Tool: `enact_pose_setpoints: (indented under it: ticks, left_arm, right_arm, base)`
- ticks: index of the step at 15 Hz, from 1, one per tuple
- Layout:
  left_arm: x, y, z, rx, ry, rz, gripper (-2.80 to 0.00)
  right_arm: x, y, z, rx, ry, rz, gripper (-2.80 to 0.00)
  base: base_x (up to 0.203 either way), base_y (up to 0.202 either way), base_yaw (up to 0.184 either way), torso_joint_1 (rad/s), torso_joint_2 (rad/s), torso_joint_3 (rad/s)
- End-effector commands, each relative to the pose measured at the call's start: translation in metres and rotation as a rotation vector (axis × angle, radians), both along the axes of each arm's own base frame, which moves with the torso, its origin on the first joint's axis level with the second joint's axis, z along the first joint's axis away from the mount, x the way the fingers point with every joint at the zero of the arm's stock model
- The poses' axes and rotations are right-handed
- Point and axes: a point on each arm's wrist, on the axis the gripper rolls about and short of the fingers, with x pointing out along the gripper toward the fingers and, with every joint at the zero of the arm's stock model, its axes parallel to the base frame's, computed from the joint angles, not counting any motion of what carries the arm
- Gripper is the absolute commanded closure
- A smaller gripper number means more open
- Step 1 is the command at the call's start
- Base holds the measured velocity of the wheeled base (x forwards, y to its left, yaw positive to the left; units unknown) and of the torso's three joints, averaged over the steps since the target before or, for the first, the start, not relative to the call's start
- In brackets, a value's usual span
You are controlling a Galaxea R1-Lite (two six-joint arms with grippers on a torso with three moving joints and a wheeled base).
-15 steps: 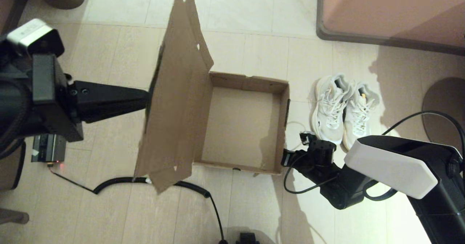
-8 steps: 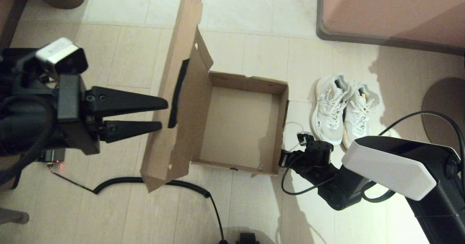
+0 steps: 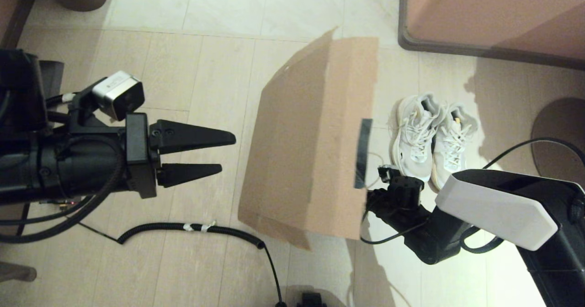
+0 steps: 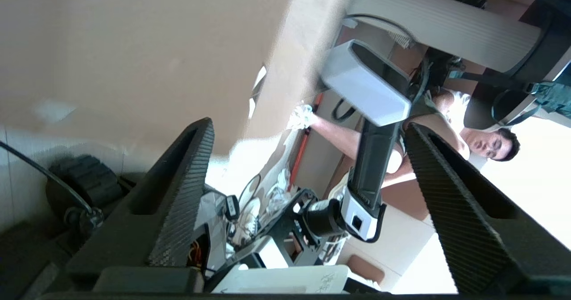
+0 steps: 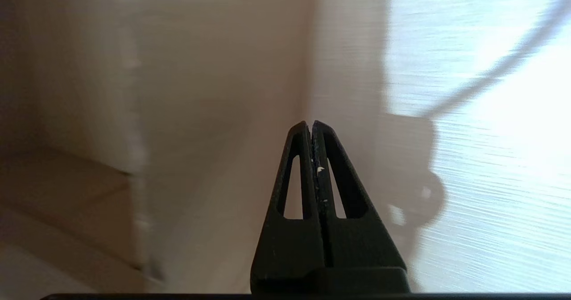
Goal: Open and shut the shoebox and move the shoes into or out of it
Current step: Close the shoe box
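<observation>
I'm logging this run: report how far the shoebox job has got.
Done: the left gripper has let go of the lid and sits open, left of the shoebox. In hand: the lid is swinging over the box opening, but it is still tilted up and not yet lying on it. Left: the shoes stand on the floor right of the box, outside it. The right gripper is shut and empty, low beside the box's right side.

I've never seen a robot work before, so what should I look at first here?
The big brown shoebox in the middle of the floor, its lid swung over the top. Left of it hangs the left gripper, fingers apart and holding nothing. A pair of white shoes sits on the floor just right of the box.
</observation>
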Motion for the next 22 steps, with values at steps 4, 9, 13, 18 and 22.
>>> enact_pose_setpoints:
  ticks: [4,9,13,18,22]
  left_arm:
    - [0.0,0.001,-0.006,0.011,0.021,0.027,-2.8]
    - [0.007,0.0,-0.013,0.023,0.045,0.042,-2.8]
    - [0.013,0.002,-0.019,0.038,0.064,0.08,-2.8]
    - [-0.017,0.015,0.01,0.038,-0.08,0.232,-2.8]
    - [-0.042,0.055,0.021,0.127,-0.199,0.556,-2.8]
  right_arm:
    - [-0.028,-0.103,0.098,-0.105,-0.049,-0.244,0.0]
    - [-0.088,-0.197,0.132,-0.22,0.141,-0.479,0.0]
    - [-0.073,-0.188,0.121,-0.2,0.111,-0.453,0.0]
    - [-0.034,-0.2,0.128,-0.182,-0.123,-0.501,0.0]
    - [-0.046,-0.196,0.152,-0.204,-0.174,-0.51,0.0]
  base:
    - [0.0,0.0,0.0,0.0,0.0,0.0]
    - [0.0,0.0,0.0,0.0,0.0,0.0]
    - [0.0,0.0,0.0,0.0,0.0,0.0]
    - [0.0,0.0,0.0,0.0,0.0,0.0]
    - [0.0,0.0,0.0,0.0,0.0,0.0]
